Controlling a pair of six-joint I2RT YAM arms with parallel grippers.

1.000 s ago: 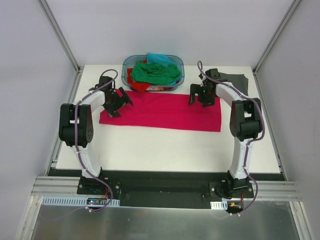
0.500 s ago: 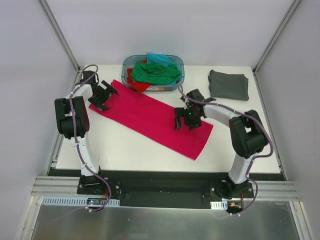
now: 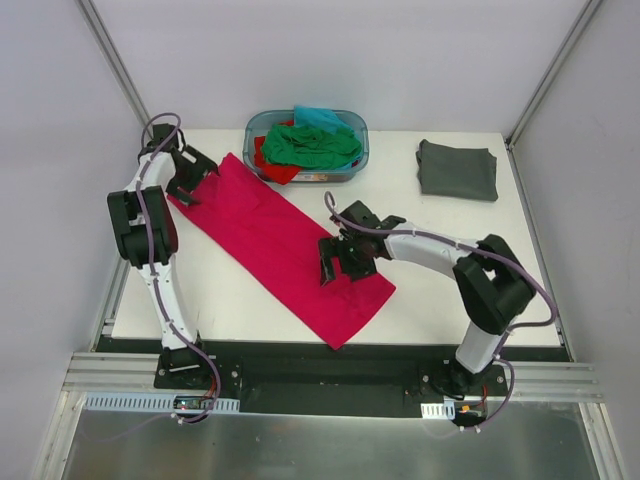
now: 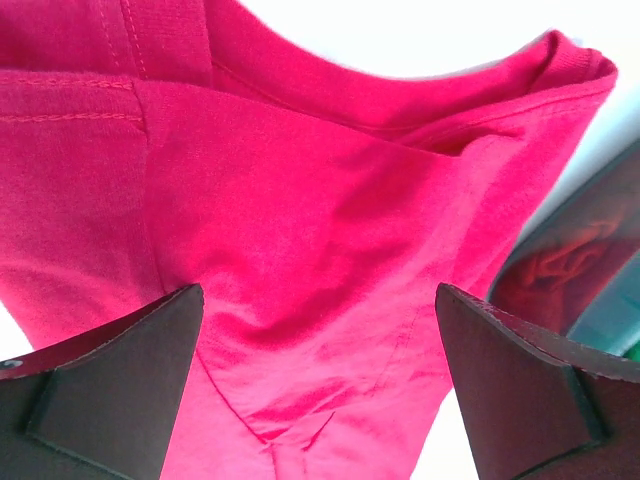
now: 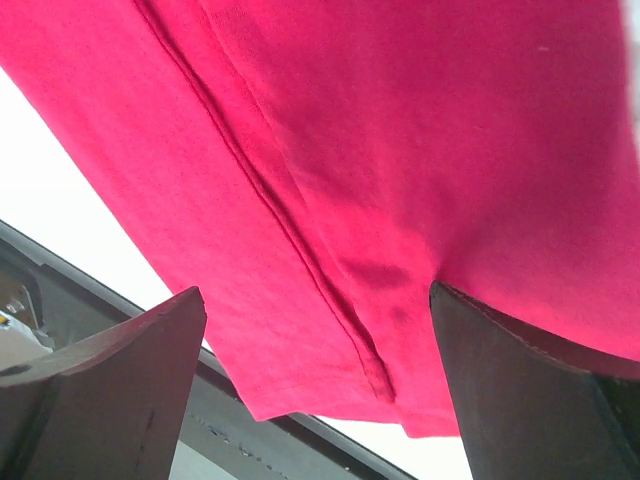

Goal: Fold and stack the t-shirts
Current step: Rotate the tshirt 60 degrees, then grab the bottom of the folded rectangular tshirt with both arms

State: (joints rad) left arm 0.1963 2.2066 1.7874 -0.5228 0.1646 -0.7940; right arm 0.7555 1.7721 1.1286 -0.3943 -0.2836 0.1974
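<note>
crimson-pink t-shirt (image 3: 275, 240): folded into a long strip, lying flat on the desk (image 3: 440, 300), running diagonally from far-left to near-centre; the near end pokes just over the desk's front edge.
left tool (image 3: 188, 176): on the far-left end of the strip, near the desk's left edge. In the wrist view its fingers (image 4: 110, 390) are spread wide with pink cloth puckered between them. Nothing clamped.
right tool (image 3: 345, 266): on the near-right part of the strip, arm reaching in from the right. Fingers (image 5: 100, 390) are wide apart over the cloth with a seam line between them. Nothing pinched.
dark grey t-shirt (image 3: 458, 170): folded square, far-right corner of the desk, well apart from both tools.
basket (image 3: 330, 178): blue-green plastic, far-centre of the desk, its near-left corner just beside the pink strip.
green t-shirt (image 3: 310, 145): heaped on top in the basket.
red t-shirt (image 3: 275, 170): spilling over the basket's left-front rim.
teal t-shirt (image 3: 318, 115): poking up at the back of the basket.
</note>
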